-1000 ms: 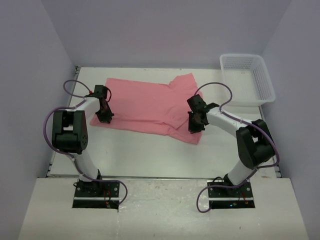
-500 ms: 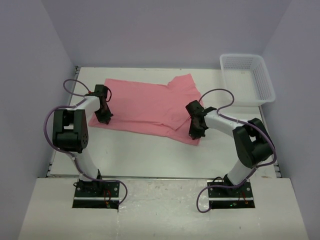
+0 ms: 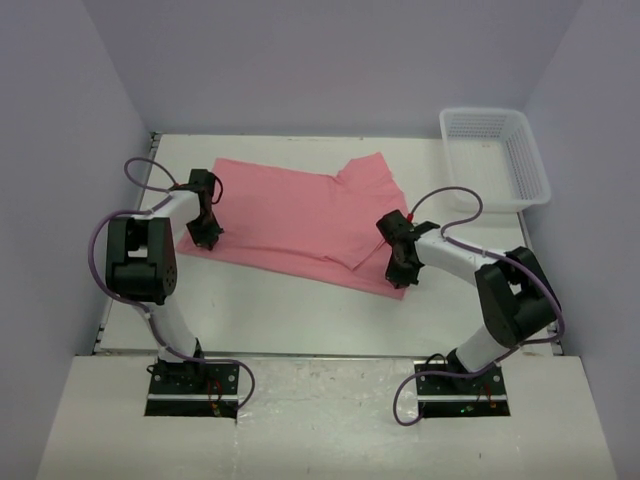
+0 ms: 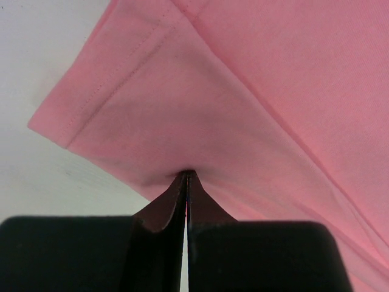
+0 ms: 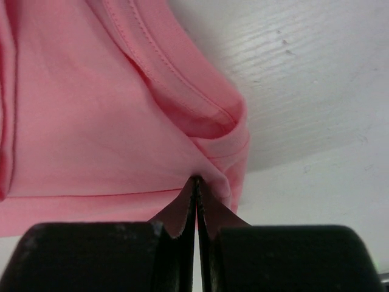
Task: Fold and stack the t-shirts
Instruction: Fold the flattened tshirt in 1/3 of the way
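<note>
T-shirt (image 3: 300, 215), plain salmon pink, lies spread mostly flat across the middle of the white tabletop (image 3: 300, 310), its long side running left to right and a fold line crossing its right part. From my overhead view, both arms reach in from the near edge to its front corners. My left tool (image 3: 205, 235) is clamped fully closed on the near-left edge of the cloth. Through that wrist camera I see the black fingers pressed together with the fabric puckered between their tips, and the stitched hem lying on the bare surface just to the left. My right tool (image 3: 403, 278) is likewise closed tight on the near-right corner, where the hemmed layers bunch and curl at the fingertips. The surface beside that corner is matt white with faint streaks. A white mesh basket (image 3: 497, 155) sits at the far right corner of the tabletop, well apart from the shirt. Pale lavender walls (image 3: 330, 60) close in the back and both sides. The arm bases are bolted to a speckled off-white board (image 3: 320, 420) at the near edge, with purple cables (image 3: 445, 195) looping along each arm.
</note>
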